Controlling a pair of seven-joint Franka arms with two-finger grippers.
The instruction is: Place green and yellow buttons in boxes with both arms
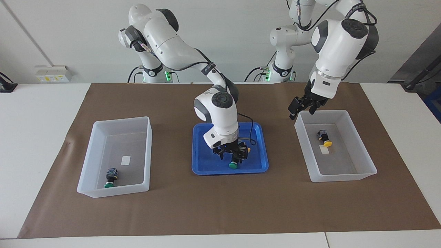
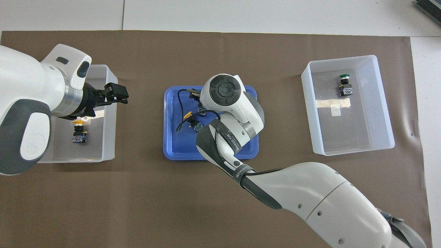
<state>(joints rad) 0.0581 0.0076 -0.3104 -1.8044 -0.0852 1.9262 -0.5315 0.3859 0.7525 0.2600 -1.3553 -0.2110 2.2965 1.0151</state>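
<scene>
In the blue tray, my right gripper is down and open, its fingers on either side of a green button lying there. A yellow button lies just beside it in the tray, toward the left arm's end. My left gripper hangs open and empty over the middle of the tray-side edge of the box at the left arm's end, which holds another yellow button. The box at the right arm's end holds a second green button. In the overhead view the right wrist hides its fingers.
Brown paper covers the table under the tray and both boxes. The tray sits midway between the two boxes. A black cable loops from the right wrist over the tray.
</scene>
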